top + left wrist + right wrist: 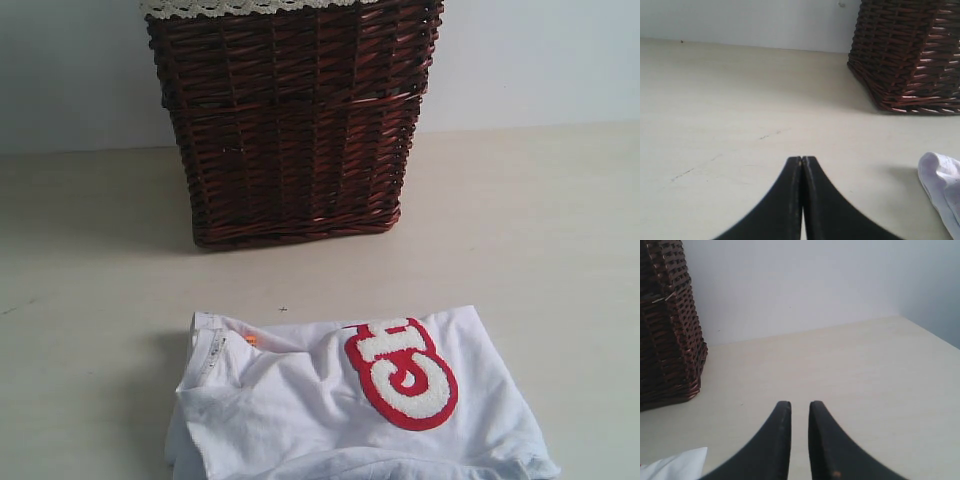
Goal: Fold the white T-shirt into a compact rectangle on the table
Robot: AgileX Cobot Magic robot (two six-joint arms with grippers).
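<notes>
Two sets of jaws, neither seen in the exterior view. Left jaws pressed fully together, empty; at centre the white T-shirt (pixel 300 400) lies folded on the surface (pixel 80 250), its near edge cut off by the frame and its red-outlined lettering only partly readable, in front of a wicker basket (pixel 295 130) cropped at the top; right jaws a narrow slit apart, gripping nothing.

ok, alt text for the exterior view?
A folded white T-shirt with red-outlined lettering lies on the pale table at the bottom of the frame. Behind it stands a dark brown wicker basket with a lace-trimmed liner. No arms in view.
</notes>
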